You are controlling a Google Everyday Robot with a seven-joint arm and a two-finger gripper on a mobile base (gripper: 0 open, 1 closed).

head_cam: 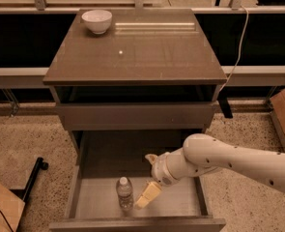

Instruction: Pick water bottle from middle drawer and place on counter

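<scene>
The water bottle (125, 193) stands upright on the pale floor of the open middle drawer (180, 201), near its front left. My gripper (148, 179) is inside the drawer just right of the bottle, open. One pale fingertip (147, 196) is close beside the bottle and the other (151, 157) is farther back. The white arm comes in from the right. The counter (137, 52) is the cabinet's glossy top above.
A white bowl (97, 21) sits at the counter's back left. A shallower drawer (135, 115) above the open one is shut. Cardboard boxes stand on the floor at right (284, 112) and lower left (2, 208). A cable (238, 42) hangs at right.
</scene>
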